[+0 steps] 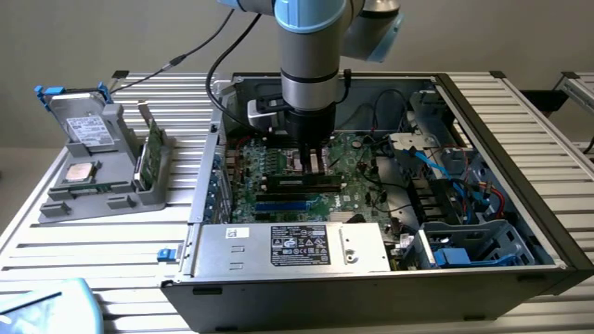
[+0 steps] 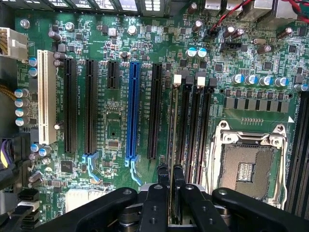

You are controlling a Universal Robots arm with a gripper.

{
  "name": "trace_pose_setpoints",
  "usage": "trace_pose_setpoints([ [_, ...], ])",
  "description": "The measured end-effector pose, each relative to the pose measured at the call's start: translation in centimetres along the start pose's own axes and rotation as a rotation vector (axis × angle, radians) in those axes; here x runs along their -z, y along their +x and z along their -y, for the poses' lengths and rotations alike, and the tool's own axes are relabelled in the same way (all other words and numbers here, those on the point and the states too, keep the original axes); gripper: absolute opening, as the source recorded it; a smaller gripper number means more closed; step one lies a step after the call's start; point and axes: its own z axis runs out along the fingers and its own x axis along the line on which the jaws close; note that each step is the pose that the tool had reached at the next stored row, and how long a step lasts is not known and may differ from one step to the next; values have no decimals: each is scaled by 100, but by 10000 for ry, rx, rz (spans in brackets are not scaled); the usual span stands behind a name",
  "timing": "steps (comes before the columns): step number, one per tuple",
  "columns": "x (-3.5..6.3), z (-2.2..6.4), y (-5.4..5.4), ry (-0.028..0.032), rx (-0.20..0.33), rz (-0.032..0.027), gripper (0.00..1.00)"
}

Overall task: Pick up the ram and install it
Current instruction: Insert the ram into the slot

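Clenched fingertips of the gripper point(image 2: 171, 170) are seen pinching the ram point(image 2: 171, 130) by its upper edge, so that the stick is kept upright and edge-on, in line with the memory slots point(image 2: 190, 125) just beside the processor socket point(image 2: 246, 169). Whether it is seated cannot be told. The socket is carried by the motherboard point(image 2: 111, 121), which is housed with a power supply point(image 1: 288, 245) in the open computer case point(image 1: 371, 299). Well apart from the socket, outside the case, a grey holder point(image 1: 116, 202) is loaded with a hard drive point(image 1: 88, 125), a silver chip point(image 1: 82, 171) and a wide green card point(image 1: 149, 149).
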Motion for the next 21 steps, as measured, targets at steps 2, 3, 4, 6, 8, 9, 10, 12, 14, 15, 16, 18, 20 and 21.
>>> trace_pose_setpoints([
  [2, 0, 0, 0, -2, -2, -2, 15],
  [3, -6, -1, 0, -28, -17, 1, 15],
  [4, -8, 0, 0, -38, -31, 1, 15],
  [6, -8, 0, 0, -38, -32, 1, 15],
  [8, -8, 0, 0, -38, -34, 1, 15],
  [9, -8, 0, 0, -38, -37, 1, 15],
  [10, -8, 0, 0, -38, -42, 0, 15],
  [12, -9, 0, 0, -39, -63, -1, 15],
  [14, -11, 0, -1, -39, -101, -2, 15],
  [15, -12, 1, -2, -39, -121, -4, 15],
  [16, -13, 1, -3, -38, -146, -3, 15],
  [18, -15, 1, -6, -39, -207, -7, 15],
  [20, -14, 1, -8, -41, -247, -11, 15],
  [21, -15, 1, -8, -41, -260, -13, 15],
])
